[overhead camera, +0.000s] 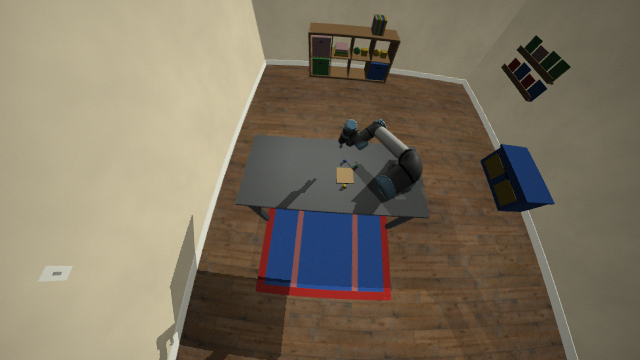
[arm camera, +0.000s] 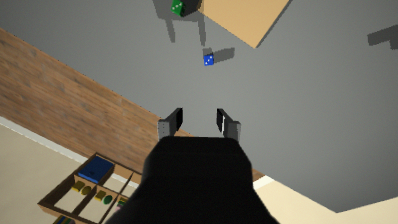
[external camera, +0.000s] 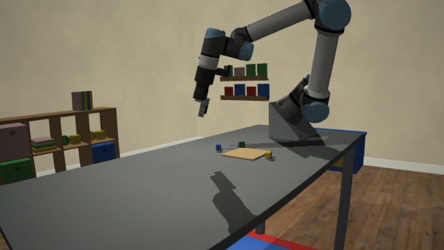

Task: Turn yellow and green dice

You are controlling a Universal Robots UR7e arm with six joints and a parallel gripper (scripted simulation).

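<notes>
Yellow die (overhead camera: 344,186) (external camera: 268,155) visible beside mat (overhead camera: 345,175) (external camera: 244,153) (arm camera: 245,17) in top and exterior views, outside wrist view. Green die (overhead camera: 355,167) (external camera: 241,144) (arm camera: 177,7) and blue die (overhead camera: 344,161) (external camera: 218,147) (arm camera: 208,60) on grey table (overhead camera: 285,170) (external camera: 139,187) (arm camera: 300,110), off mat. Gripper (overhead camera: 341,146) (external camera: 203,114) (arm camera: 199,115) wide, empty, above table level. Blue bin (overhead camera: 377,71) (external camera: 103,152) (arm camera: 95,169) in cubby shelf (overhead camera: 354,31) (external camera: 116,130) (arm camera: 47,204).

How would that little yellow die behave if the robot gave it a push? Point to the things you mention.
The yellow die (overhead camera: 344,186) (external camera: 268,155) would probably slide rather than roll far, since it looks like a cube with flat sides. Being small, it is likely light and easily nudged. Pushed toward the thin mat (overhead camera: 345,175) (external camera: 243,153), it might catch the edge and tip.
</notes>
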